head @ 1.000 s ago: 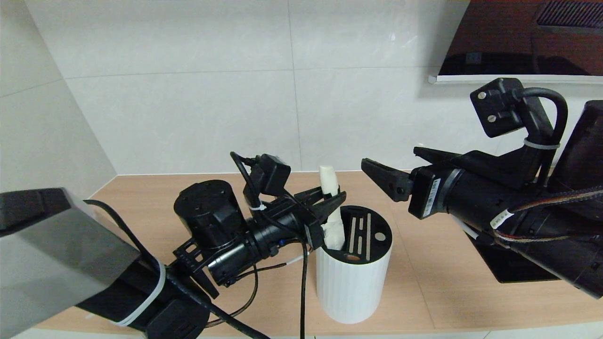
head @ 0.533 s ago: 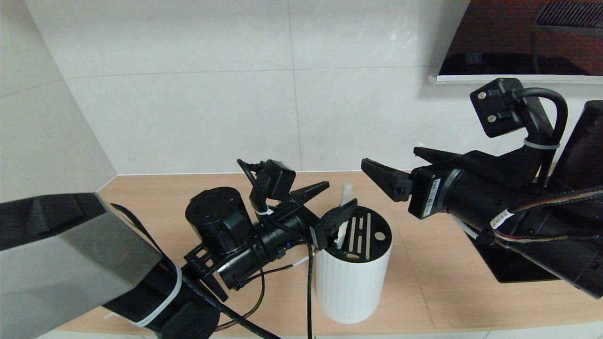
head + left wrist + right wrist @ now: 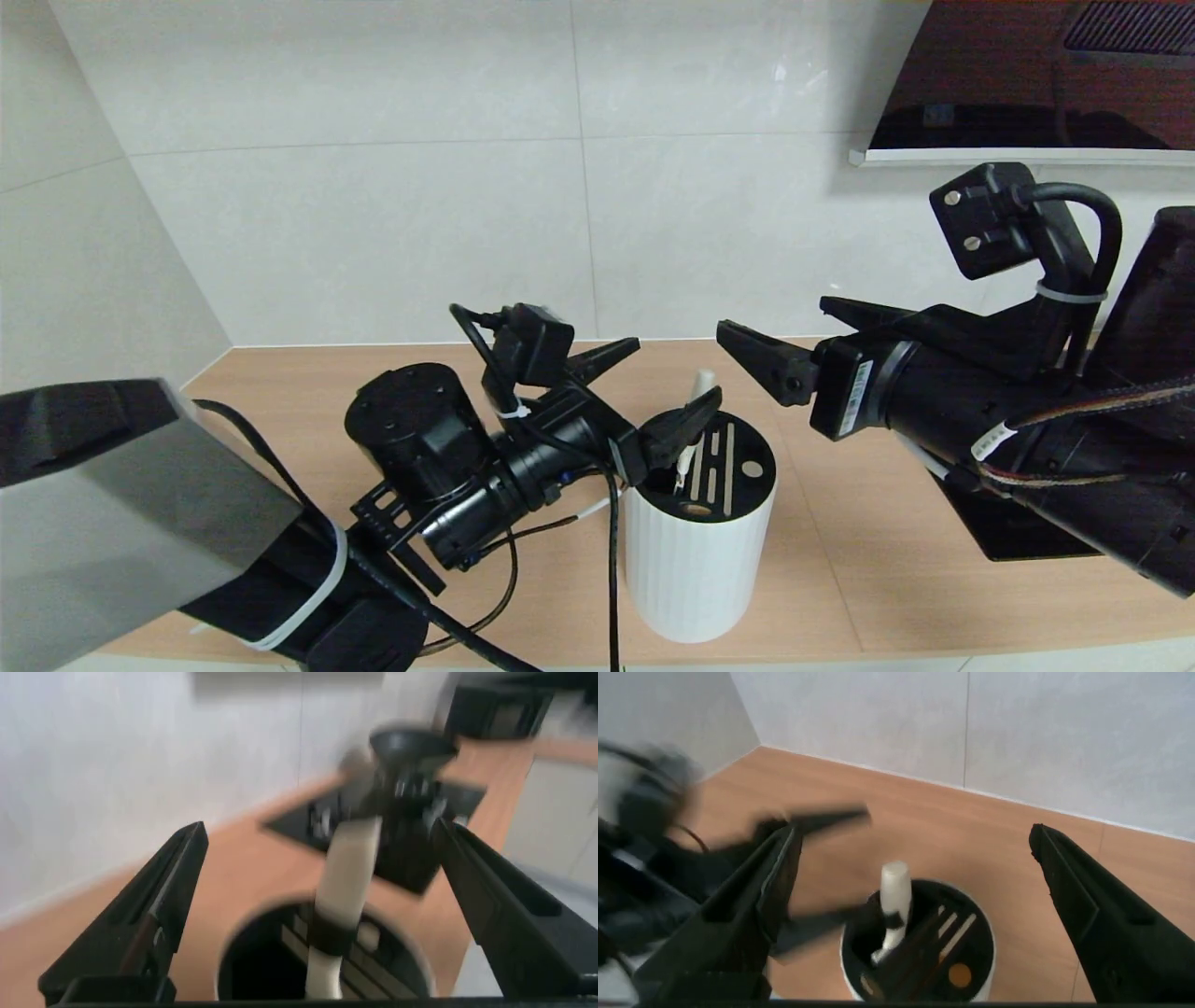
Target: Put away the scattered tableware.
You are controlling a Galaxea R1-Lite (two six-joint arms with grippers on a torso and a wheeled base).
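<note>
White-handled utensil point(image 3: 701, 382) stands in the ribbed holder point(image 3: 698, 560), between the spread jaws of my left gripper point(image 3: 679, 369); my right gripper point(image 3: 770, 315) hangs open nearby. If I withdraw crooked, a finger may snag the handle and tip the holder

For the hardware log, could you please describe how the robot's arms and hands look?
Both are mostly black. The left hand has two pointed fingers, a boxy wrist camera, black cables and white zip ties. The right hand matches, with a white label and multicoloured wiring.
</note>
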